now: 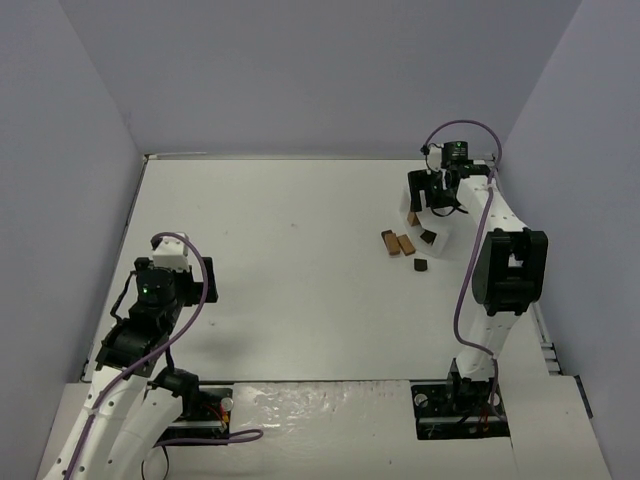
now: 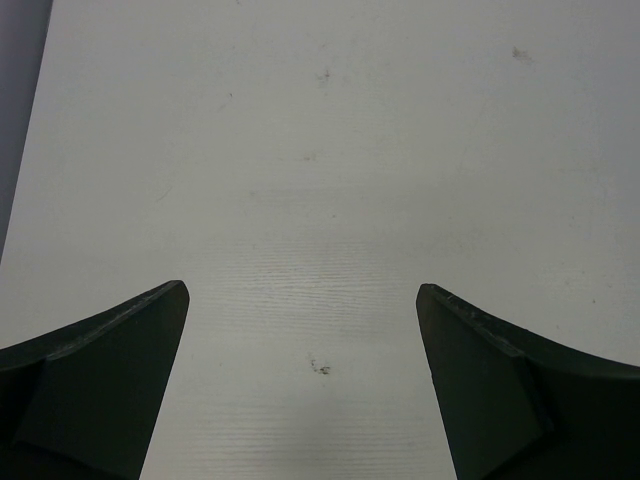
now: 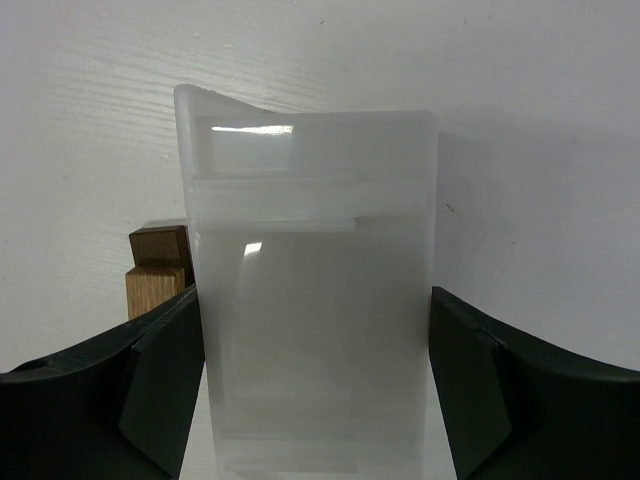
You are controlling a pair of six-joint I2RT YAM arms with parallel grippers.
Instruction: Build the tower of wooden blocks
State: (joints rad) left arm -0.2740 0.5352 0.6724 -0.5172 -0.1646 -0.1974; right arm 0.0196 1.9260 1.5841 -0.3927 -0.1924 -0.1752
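No tower stands yet. From above, the blocks (image 1: pixel 398 243) lie loose on the bench (image 2: pixel 320 150) at its far right: two tan ones side by side, a dark one (image 1: pixel 422 266) just nearer, and another dark one (image 1: pixel 428 237) at the edge of the tray (image 3: pixel 310 150). The right jaws straddle that tray and, as far as the wrist view shows, are clamped on it, with a finger (image 3: pixel 150 370) pressed to each long wall. The left jaws hang wide apart over bare bench, well away from all of it. The step in hand looks like taking hold of the tray, probably to lift it clear or tip out what it holds; whether anything is left inside is hidden by the cloudy plastic. To do this well, keep the grip square and no firmer than needed, since the walls look thin and would likely bow or spring out. Raise it straight up before swinging. A dark block over a tan one (image 3: pixel 160 270) sits just beside the left finger, stacked or merely behind I cannot tell, and a sideways drag would knock them.
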